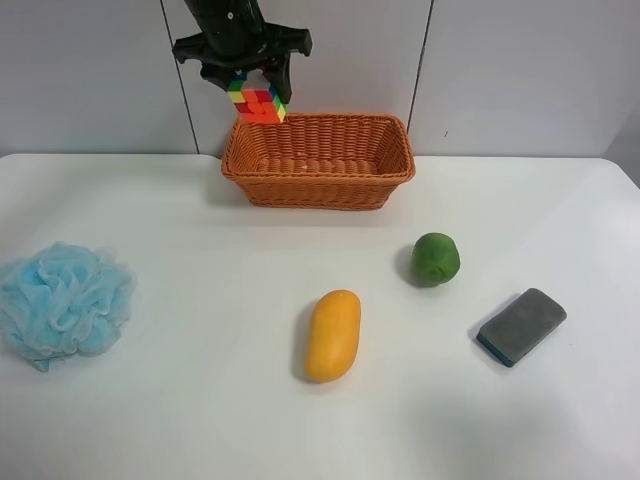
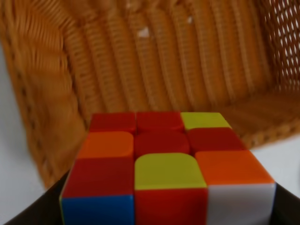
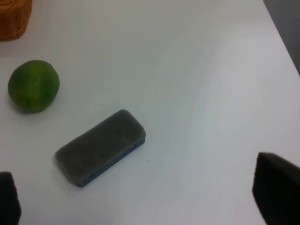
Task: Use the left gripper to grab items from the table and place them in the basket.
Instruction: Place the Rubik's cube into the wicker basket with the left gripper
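My left gripper [image 1: 256,98] is shut on the multicoloured puzzle cube [image 1: 257,103] and holds it in the air above the far left corner of the orange-brown wicker basket [image 1: 318,160]. The left wrist view shows the cube [image 2: 161,168] close up, with the basket's woven floor [image 2: 154,65] below it. On the white table [image 1: 200,420] lie a yellow-orange mango [image 1: 332,335], a round green fruit [image 1: 436,259], a grey sponge with a blue base [image 1: 521,326] and a light-blue bath pouf [image 1: 64,301]. My right gripper [image 3: 140,206] is open above the sponge [image 3: 100,146], with the green fruit [image 3: 33,86] beyond it.
A grey panelled wall [image 1: 520,70] stands right behind the basket. The table's rounded edge shows at the far right corner in the right wrist view [image 3: 276,28]. The pouf lies near the table's left edge in the exterior high view.
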Controlling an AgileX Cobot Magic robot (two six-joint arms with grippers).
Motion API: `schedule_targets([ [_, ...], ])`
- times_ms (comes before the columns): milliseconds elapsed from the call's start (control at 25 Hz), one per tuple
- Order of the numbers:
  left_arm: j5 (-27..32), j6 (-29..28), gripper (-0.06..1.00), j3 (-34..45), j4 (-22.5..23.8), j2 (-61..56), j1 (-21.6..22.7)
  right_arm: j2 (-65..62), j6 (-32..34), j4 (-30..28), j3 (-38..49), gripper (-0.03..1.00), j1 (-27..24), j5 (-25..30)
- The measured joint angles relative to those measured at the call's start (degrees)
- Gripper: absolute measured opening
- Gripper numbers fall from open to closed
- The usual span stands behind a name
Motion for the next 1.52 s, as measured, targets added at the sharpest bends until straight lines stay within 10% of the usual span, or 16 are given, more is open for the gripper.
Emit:
schedule_targets([
  [520, -14.12, 1.72, 0.56, -1.19, -0.45, 12.83, 0.00, 0.00, 0.00, 0.00, 0.00, 0.99, 0.00, 0.00],
  [1160, -17.72, 2.84, 0.57, -1.19, -3.21, 16.55, 0.00, 0.00, 0.00, 0.00, 0.00, 0.99, 0.00, 0.00],
  [1320, -17.72, 3.06, 0.89, -1.19, -4.07, 16.55, 0.00, 0.00, 0.00, 0.00, 0.00, 0.99, 0.00, 0.00],
  [1520, -17.67, 3.42, 0.99, -1.19, -4.02, 16.43, 0.05, 0.00, 0.00, 0.00, 0.00, 0.99, 0.00, 0.00],
])
